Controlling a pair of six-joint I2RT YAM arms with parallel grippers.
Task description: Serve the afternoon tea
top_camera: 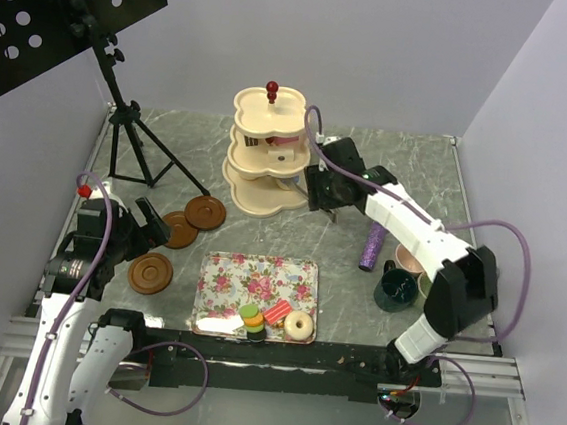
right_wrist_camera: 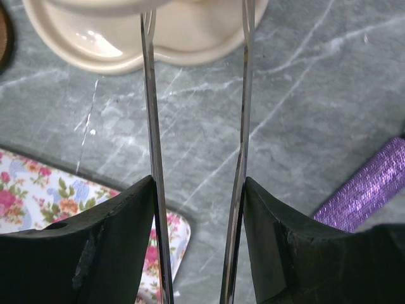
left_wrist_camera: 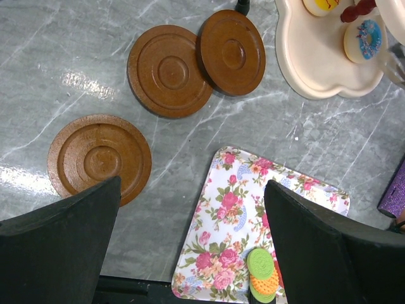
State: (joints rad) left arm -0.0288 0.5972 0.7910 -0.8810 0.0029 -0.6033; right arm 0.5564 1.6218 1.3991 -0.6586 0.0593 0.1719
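**Desk:** What have your jaws got?

**Me:** My right gripper [right_wrist_camera: 198, 190] is clamped on the tongs [right_wrist_camera: 152, 107]. 1 finger presses the outside of each of the 2 thin metal arms. The arms spread toward their tips with nothing between them, cross the bottom tier of the cream stand [right_wrist_camera: 196, 38] and leave the top of the frame. My left gripper [left_wrist_camera: 190, 253] hangs with its fingers wide apart and nothing in them, low in its wrist frame over marble and a corner of the floral tray [left_wrist_camera: 234, 202].

**Desk:** And the tea things?

**Me:** 3 brown saucers [left_wrist_camera: 171, 69] lie in the upper left of that wrist view. 2 overlap, and 1 sits apart, just past my left finger. From overhead, the macarons [top_camera: 251, 320], a cake slice [top_camera: 277, 312] and a doughnut [top_camera: 299, 325] line the tray's lower edge, bottom centre. The dark teal mug [top_camera: 395, 289] and pink mug [top_camera: 410, 257] stand touching at the right. The purple microphone [top_camera: 372, 246] lies just left of them.
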